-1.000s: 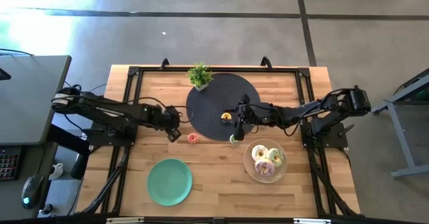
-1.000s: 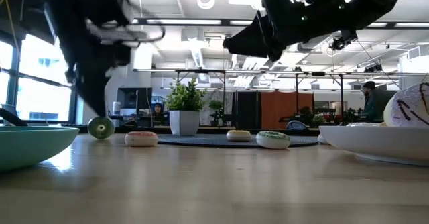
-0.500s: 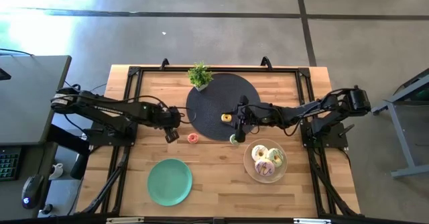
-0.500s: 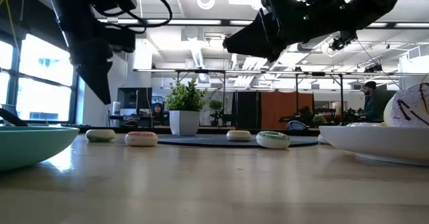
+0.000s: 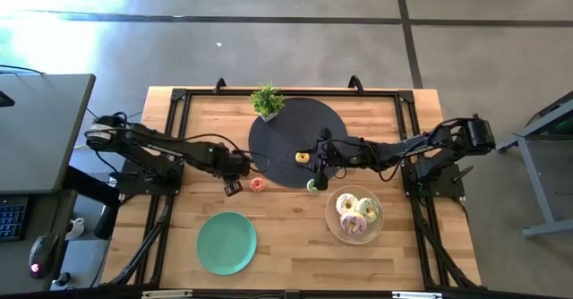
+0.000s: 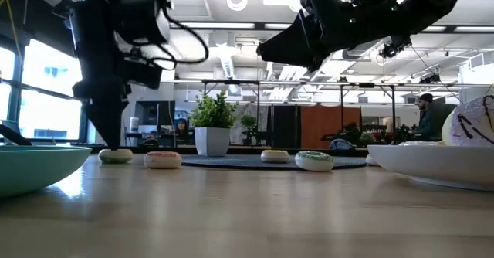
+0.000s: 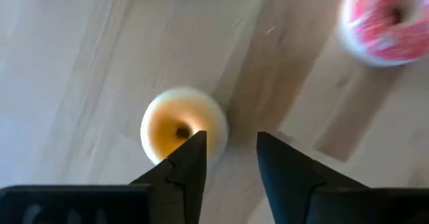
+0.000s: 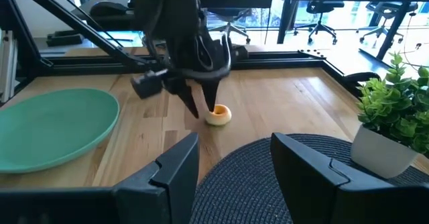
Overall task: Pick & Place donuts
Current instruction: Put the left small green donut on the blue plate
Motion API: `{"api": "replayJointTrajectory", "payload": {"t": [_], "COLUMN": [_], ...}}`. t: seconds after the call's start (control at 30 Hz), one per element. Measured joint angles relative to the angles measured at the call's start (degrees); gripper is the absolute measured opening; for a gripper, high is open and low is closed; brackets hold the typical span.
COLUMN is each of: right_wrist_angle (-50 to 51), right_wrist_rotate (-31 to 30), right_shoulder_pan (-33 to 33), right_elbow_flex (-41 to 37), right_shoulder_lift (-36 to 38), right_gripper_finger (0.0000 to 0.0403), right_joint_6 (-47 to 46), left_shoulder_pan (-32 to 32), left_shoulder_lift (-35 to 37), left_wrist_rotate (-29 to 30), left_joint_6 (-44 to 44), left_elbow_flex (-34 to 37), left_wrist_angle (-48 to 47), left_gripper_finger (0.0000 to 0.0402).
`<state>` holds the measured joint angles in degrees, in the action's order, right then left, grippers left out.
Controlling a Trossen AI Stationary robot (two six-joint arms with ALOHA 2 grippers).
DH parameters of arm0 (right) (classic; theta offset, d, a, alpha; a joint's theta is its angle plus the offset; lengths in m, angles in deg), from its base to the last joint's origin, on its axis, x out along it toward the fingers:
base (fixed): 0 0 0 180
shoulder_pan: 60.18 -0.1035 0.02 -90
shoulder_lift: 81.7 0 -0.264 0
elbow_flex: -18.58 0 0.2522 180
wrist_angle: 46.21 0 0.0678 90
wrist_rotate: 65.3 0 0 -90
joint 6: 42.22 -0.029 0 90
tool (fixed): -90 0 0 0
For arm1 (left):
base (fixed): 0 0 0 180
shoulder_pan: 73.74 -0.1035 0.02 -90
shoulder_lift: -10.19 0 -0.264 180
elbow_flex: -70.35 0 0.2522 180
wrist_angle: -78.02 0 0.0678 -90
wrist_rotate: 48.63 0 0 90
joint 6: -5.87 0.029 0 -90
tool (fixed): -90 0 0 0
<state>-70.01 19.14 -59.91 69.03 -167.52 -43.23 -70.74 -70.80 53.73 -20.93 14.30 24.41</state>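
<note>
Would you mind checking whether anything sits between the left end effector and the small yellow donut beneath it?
Nothing visible does. The left end effector hangs open right over the yellow donut, one finger already overlapping its rim; the pink donut lies off to the side.

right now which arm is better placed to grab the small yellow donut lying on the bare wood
Left. The left gripper hangs right above the yellow donut, jaws open; the right gripper sits over the dark mat, farther off.

bare wood around the green plate point(image 5: 226, 243); potted plant point(image 5: 267, 100) upright at the mat's point(image 5: 286, 138) far edge
</note>
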Motion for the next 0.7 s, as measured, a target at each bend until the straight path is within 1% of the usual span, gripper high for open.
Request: {"api": "replayJointTrajectory", "payload": {"t": [0.07, 0.2, 0.33, 0.4, 0.5, 0.53, 0.67, 0.7], "right_wrist_angle": [0.0, 0.0, 0.0, 0.0, 0.0, 0.0, 0.1, 0.1], "right_wrist_rotate": [0.0, 0.0, 0.0, 0.0, 0.0, 0.0, 0.0, 0.0], "right_shoulder_pan": [0.0, 0.0, 0.0, 0.0, 0.0, 0.0, 0.0, 0.0], "right_elbow_flex": [0.0, 0.0, 0.0, 0.0, 0.0, 0.0, 0.0, 0.0], "right_shoulder_lift": [0.0, 0.0, 0.0, 0.0, 0.0, 0.0, 0.0, 0.0], "right_gripper_finger": [0.0181, 0.0181, 0.0181, 0.0181, 0.0181, 0.0181, 0.0181, 0.0181], "right_joint_6": [0.0, 0.0, 0.0, 0.1, 0.2, 0.2, 0.2, 0.2], "left_shoulder_pan": [0.0, 0.0, 0.0, 0.0, -0.1, 0.0, 0.0, 0.0], "left_shoulder_lift": [-1.9, -5.3, -6.4, -6.3, -5.9, -5.2, -2.0, -1.1], "left_wrist_rotate": [1.3, 7.5, 8.5, 7.9, 6.2, 5.1, 1.0, -1.1], "left_joint_6": [-1.8, -3.4, -2.6, -2.3, -2.9, -3.5, -4.5, -4.1], "left_elbow_flex": [0.0, 0.0, 0.0, 0.0, -0.5, -0.9, -3.8, -4.7], "left_wrist_angle": [-0.5, -0.5, -0.5, -0.5, -1.3, -2.0, -4.2, -4.4], "left_gripper_finger": [0.0127, 0.0119, 0.0096, 0.0072, 0.002, 0.0011, 0.0019, 0.0018]}}
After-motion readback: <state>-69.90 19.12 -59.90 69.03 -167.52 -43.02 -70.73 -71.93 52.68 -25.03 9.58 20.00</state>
